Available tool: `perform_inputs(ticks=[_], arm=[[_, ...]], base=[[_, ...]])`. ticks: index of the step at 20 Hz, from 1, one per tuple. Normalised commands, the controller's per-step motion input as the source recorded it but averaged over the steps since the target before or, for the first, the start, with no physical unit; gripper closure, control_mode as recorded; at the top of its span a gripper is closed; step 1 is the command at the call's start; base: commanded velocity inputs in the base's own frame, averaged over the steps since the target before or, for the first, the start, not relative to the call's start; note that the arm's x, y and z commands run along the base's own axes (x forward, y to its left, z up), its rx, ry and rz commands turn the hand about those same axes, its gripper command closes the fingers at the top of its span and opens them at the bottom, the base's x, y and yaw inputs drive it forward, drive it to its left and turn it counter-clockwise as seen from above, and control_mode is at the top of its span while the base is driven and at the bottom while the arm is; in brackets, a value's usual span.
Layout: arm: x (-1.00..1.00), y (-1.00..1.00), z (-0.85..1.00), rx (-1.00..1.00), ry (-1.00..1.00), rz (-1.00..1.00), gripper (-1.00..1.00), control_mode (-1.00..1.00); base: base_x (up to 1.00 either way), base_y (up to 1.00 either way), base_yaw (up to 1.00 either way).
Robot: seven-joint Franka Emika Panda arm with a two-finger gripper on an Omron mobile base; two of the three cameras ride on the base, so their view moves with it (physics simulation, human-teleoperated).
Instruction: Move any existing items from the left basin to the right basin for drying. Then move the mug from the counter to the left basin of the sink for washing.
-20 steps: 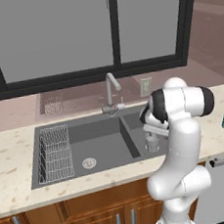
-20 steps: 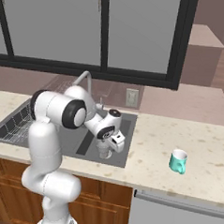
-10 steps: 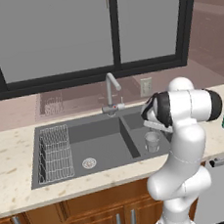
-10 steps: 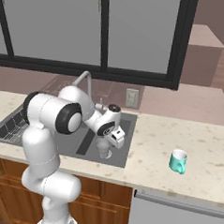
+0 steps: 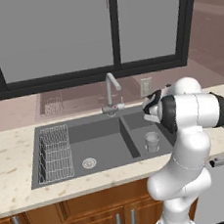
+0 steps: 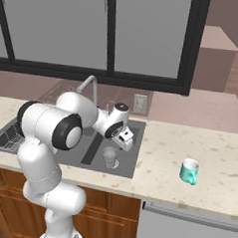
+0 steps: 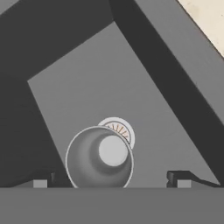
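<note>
The gripper (image 7: 109,178) has risen off the glass (image 6: 109,157), fingers spread wide and empty; the glass stands upright in the right basin (image 5: 135,122), by its drain; first step looks done; the mug (image 6: 189,171) waits on the table (image 6: 208,161), well apart.

Glass (image 7: 99,158) upright over round drain (image 7: 120,130), between open claw (image 7: 114,178) tips

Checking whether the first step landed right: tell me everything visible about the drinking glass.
The glass is small, translucent grey, tapered toward its base, with no handle. It stands upright and looks empty on the floor of the narrower right basin, beside the round drain. The open gripper hangs above it, fingertips either side of the rim, not touching.
</note>
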Motion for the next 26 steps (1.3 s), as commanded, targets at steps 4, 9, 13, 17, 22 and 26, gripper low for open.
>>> perform_inputs(ticks=[4,9,13,17,22,26], arm=[[0.00,-0.10,0.30,-0.01,0.00,0.01,-1.00,-1.00],[-0.10,-0.16,0.23,-0.01,0.00,0.03,-1.00,-1.00],[-0.20,-0.21,0.19,0.00,0.00,0.04,-1.00,-1.00],[-0.23,-0.22,0.16,-0.01,0.00,0.05,-1.00,-1.00],[-0.30,-0.24,0.12,-0.02,0.00,0.07,-1.00,-1.00],[-0.35,-0.23,0.09,-0.04,0.00,0.07,-1.00,-1.00]], base=[[0.00,0.00,0.00],[0.00,0.00,0.00],[0.00,0.00,0.00],[0.00,0.00,0.00],[0.00,0.00,0.00],[0.00,0.00,0.00]])
